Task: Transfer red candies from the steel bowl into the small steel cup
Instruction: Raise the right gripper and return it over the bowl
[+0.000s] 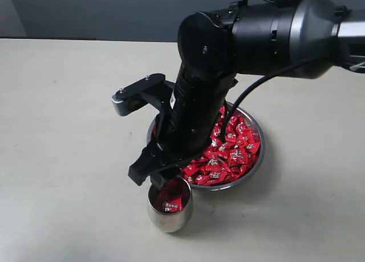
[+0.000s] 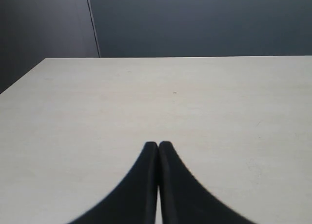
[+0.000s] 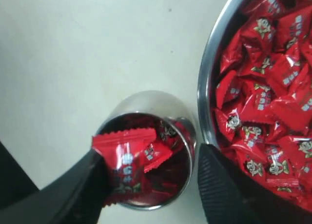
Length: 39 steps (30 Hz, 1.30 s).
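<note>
My right gripper (image 3: 153, 158) hangs open just above the small steel cup (image 3: 156, 99), its jaws wide apart. One red candy (image 3: 124, 155) leans against one finger over the cup's mouth, with more red wrappers inside. In the exterior view this gripper (image 1: 162, 176) stands over the cup (image 1: 169, 216), which sits right in front of the steel bowl (image 1: 258, 159). The bowl (image 3: 204, 87) is full of red candies (image 3: 263, 87). My left gripper (image 2: 158, 145) is shut on nothing, above bare table.
The pale table (image 1: 68, 131) stretches to the left of the bowl and cup. The right arm's black body (image 1: 199, 102) hides the bowl's near-left part. A dark wall (image 2: 195, 19) stands behind the table's far edge.
</note>
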Available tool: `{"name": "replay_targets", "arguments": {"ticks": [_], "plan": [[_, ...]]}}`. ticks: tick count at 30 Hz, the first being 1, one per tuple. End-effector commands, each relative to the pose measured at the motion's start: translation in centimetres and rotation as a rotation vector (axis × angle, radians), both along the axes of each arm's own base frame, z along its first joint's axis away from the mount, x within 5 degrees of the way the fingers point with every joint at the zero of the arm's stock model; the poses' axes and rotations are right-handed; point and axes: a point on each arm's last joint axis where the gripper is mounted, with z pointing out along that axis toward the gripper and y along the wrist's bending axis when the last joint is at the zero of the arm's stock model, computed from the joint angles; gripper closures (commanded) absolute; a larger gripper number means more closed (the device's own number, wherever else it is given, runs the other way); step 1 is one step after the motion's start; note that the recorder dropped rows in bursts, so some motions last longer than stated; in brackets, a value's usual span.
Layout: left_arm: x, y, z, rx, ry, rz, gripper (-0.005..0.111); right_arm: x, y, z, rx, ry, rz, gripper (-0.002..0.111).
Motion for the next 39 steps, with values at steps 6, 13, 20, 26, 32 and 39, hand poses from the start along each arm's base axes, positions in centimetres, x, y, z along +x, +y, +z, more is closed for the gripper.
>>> {"name": "replay_targets", "arguments": {"ticks": [6,13,20,26,32,39], "plan": [[0.0,0.0,-0.1,-0.001,-0.003,0.001,0.106,0.4,0.2,0.1,0.023,-0.042,-0.011,0.055],[0.0,0.0,-0.1,-0.001,-0.003,0.001,0.106,0.2,0.0,0.0,0.000,-0.021,-0.005,0.055],[0.0,0.0,-0.1,-0.001,-0.003,0.001,0.106,0.8,-0.6,0.0,-0.058,-0.102,0.014,0.055],[0.0,0.0,-0.1,-0.001,-0.003,0.001,0.106,2.4,-1.7,1.2,-0.136,-0.313,-0.009,0.055],[0.0,0.0,-0.1,-0.001,-0.003,0.001,0.106,6.0,-4.2,1.7,-0.259,-0.524,-0.176,0.055],[0.0,0.0,-0.1,-0.001,-0.003,0.001,0.106,9.8,-7.6,-0.4,-0.273,-0.377,-0.379,0.055]]}}
